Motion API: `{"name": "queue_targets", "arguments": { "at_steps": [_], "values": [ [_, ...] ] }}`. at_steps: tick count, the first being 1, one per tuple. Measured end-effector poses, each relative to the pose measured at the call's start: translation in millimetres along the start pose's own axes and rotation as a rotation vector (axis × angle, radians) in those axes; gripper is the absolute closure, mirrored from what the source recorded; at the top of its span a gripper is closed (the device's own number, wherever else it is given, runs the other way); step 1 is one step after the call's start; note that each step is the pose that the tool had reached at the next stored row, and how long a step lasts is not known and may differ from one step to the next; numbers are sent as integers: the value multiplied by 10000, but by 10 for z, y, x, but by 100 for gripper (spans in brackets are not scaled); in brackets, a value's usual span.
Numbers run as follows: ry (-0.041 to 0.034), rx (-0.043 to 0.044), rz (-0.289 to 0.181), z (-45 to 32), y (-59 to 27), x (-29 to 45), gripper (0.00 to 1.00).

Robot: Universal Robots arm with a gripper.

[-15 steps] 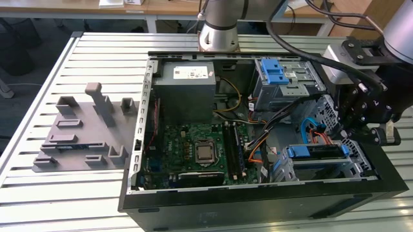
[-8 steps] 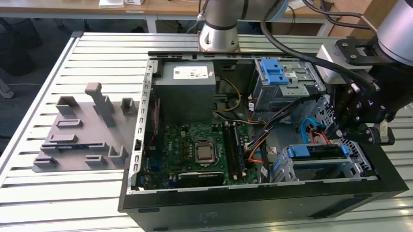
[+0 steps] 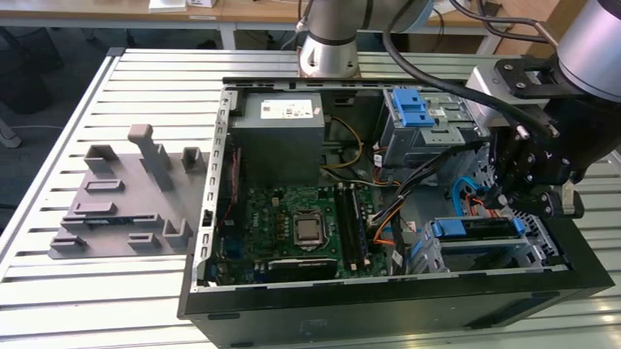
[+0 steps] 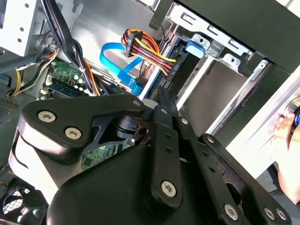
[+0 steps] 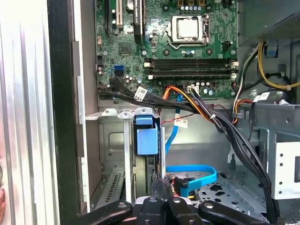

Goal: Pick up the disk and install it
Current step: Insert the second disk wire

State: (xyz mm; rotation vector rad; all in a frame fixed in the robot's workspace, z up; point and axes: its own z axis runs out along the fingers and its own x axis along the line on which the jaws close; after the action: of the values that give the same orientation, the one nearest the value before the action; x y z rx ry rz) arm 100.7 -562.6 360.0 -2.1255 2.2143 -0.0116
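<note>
The disk (image 3: pixel 473 230), with its blue plastic frame, lies in the lower drive cage (image 3: pixel 529 256) of the open computer case, toward the exterior view's right. In the first wrist view the disk (image 5: pixel 146 136) stands edge-on in that cage, its blue frame tab facing me. My gripper (image 3: pixel 497 200) hangs just above and behind the disk, among the cables. Its black fingers (image 5: pixel 158 190) are pressed together with nothing between them. In the second wrist view the gripper (image 4: pixel 161 97) points at the cage's open end.
A blue data cable (image 5: pixel 192 171) and an orange-yellow power bundle (image 4: pixel 145 47) lie right by the fingertips. A silver cage with a blue latch (image 3: pixel 417 109), a grey power supply box (image 3: pixel 281 131) and the motherboard (image 3: pixel 301 225) fill the case. A grey fixture plate (image 3: pixel 126 196) lies outside. A person's hand (image 4: pixel 287 127) rests by the case wall.
</note>
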Motion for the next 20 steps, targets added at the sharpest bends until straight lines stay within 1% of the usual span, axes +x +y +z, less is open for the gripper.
{"name": "queue_targets", "arguments": {
  "at_steps": [3, 4, 7, 12, 13, 16, 17, 20],
  "values": [
    [-68, -3, 4, -10, 13, 0, 90],
    [-79, -3, 5, -19, 15, -1, 90],
    [-88, -8, 5, -54, 15, -2, 90],
    [-88, -36, 8, -75, 15, -19, 90],
    [-89, -66, 9, -75, 15, -28, 90],
    [-84, -194, 16, -75, 15, -38, 90],
    [-81, -212, 17, -76, 16, -39, 90],
    [-81, -215, 16, -75, 16, -62, 90]
  ]
}}
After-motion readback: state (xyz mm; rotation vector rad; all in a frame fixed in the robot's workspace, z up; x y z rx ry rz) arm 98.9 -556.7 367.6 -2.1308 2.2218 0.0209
